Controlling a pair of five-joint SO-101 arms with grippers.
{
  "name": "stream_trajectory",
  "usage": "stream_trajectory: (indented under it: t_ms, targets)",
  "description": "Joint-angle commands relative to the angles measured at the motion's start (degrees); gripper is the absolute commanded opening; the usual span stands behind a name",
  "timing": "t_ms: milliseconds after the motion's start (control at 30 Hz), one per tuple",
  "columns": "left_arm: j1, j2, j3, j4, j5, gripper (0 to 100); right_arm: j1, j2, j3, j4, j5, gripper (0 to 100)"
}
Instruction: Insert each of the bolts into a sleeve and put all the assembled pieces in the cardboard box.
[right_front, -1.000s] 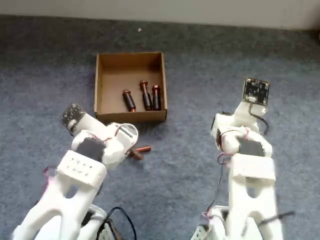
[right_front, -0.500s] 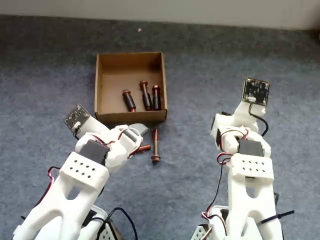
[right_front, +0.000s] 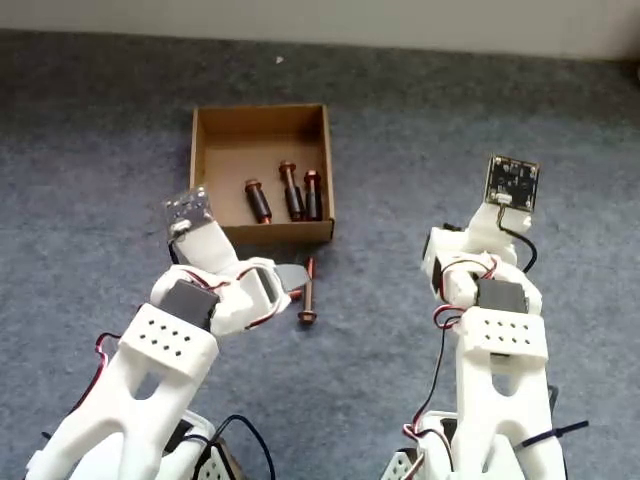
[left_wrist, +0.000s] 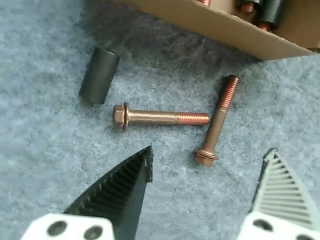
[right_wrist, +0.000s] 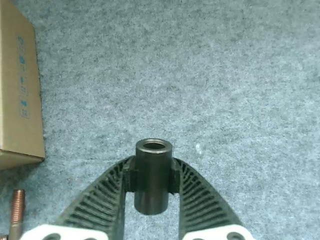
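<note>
Cardboard box (right_front: 250, 150), loose bolt (right_front: 309, 290), grey carpet (right_front: 420, 120)

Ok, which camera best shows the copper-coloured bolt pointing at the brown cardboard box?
The left wrist view: the copper-coloured bolt lies whole and close, flanged head to threads. The high view shows it small; the right wrist view catches its threaded tip.
</note>
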Motion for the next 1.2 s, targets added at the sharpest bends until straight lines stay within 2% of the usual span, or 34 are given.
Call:
stream_trajectory:
  t_ms: [0, 167, 367, 533, 700, 900, 1167]
  targets:
    - [0.6, -1.0, -1.7, -3.7, -10.7, 34, 0.7, -1.9, -0.5, -1.1, -0.2, 0.7]
    - [2.1, -0.8, -1.8, -7.7, -16.6, 33, 2.2, -2.0, -0.5, -1.1, -0.2, 0.7]
    - [4.9, -0.7, -1.8, -12.9, -16.8, 21, 2.3, -2.0, -0.5, -1.1, -0.2, 0.7]
    - [4.8, -0.7, -1.9, -13.6, -16.9, 20, 2.3, -1.8, -0.5, -1.1, -0.2, 0.7]
    - [4.4, -0.7, -1.9, -13.2, -20.0, 20, 2.2, -1.7, -0.5, -1.1, -0.2, 0.7]
    - [3.4, 3.0, -8.8, -4.8, -21.2, 20, 2.2, -1.7, -0.5, -1.1, -0.2, 0.8]
    - [3.7, 28.8, -29.5, 7.5, -21.2, 20, 2.2, -1.7, -0.5, -1.1, -0.2, 0.8]
